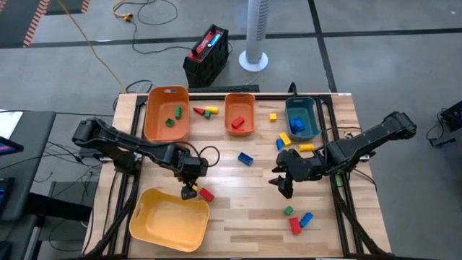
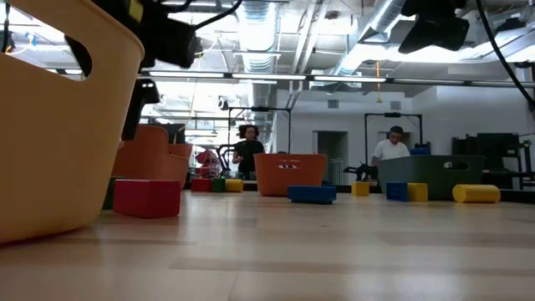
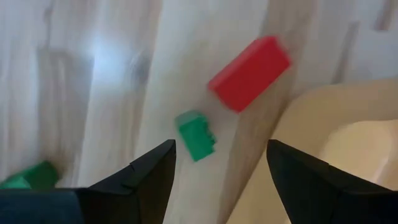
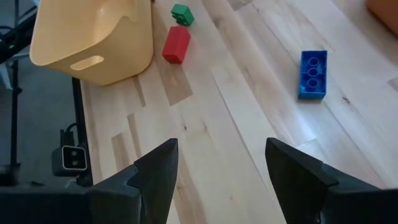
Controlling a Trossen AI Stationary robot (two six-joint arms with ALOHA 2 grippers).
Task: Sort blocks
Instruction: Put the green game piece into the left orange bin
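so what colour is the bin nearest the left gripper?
Yellow bin, clearest in the high view.

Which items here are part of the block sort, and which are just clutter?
In the job:
- loose blocks, e.g. red block, blue block, green block
- orange bins, teal bin, yellow bin
- left gripper and right gripper, both with jaws open

Lying about:
- black crate
- white fan base
- floor cables

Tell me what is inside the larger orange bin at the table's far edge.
In the high view the larger orange bin holds two green blocks, lying near its right wall. The rest of its floor looks bare. The low view shows only its outer wall, so nothing more can be checked there.
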